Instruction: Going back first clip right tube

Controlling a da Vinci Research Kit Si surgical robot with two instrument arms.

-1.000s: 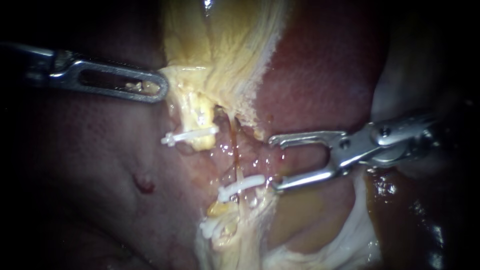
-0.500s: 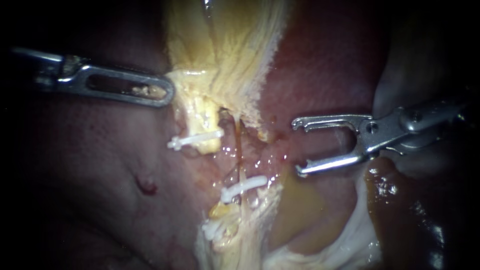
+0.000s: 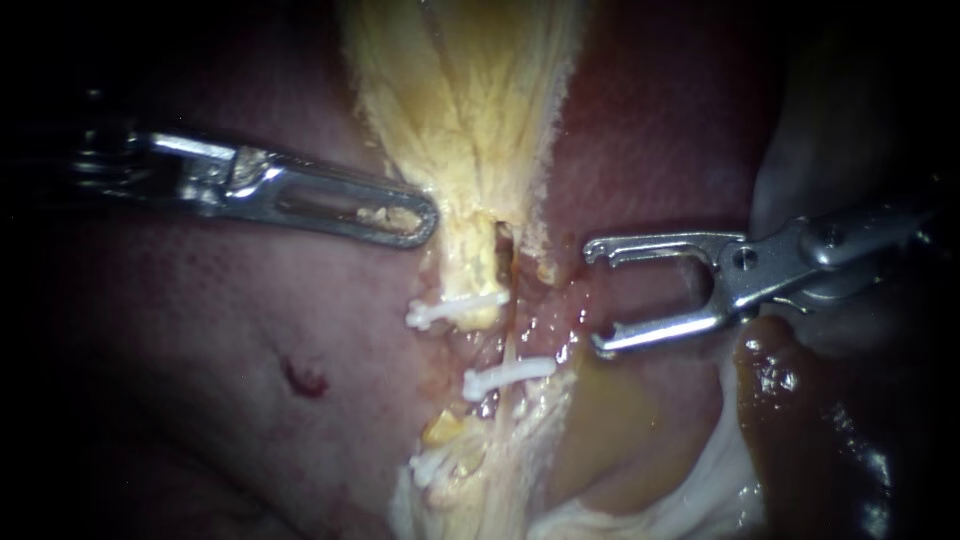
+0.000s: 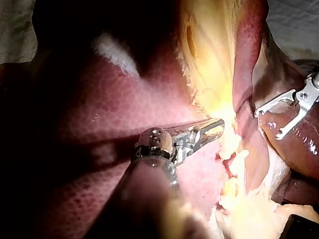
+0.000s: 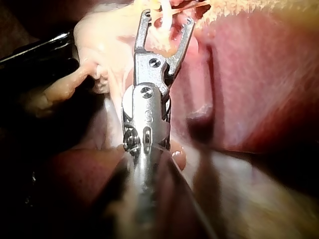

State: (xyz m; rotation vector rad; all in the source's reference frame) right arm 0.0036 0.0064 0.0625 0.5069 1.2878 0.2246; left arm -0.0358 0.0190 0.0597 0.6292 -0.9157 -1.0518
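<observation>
My left instrument comes in from the left, its slotted jaws shut on the edge of the yellow gallbladder tissue, which is stretched upward. In the left wrist view its jaws press into that same tissue. Below the hold, one white clip crosses the thicker left tube. A second white clip sits on the thin right tube. My right instrument stands to the right of both clips, jaws open and empty. The right wrist view shows those jaws open just short of the pale tissue.
Dark red liver fills the left side, with a small red spot. A third white clip lies lower on the pale stalk. Liver surface rises behind the right instrument, and wet brownish tissue lies under its shaft.
My right instrument drew back to the right, away from the clip on the right tube, jaws staying open. My left instrument moved right and down, carrying the yellow tissue and both upper clips along.
</observation>
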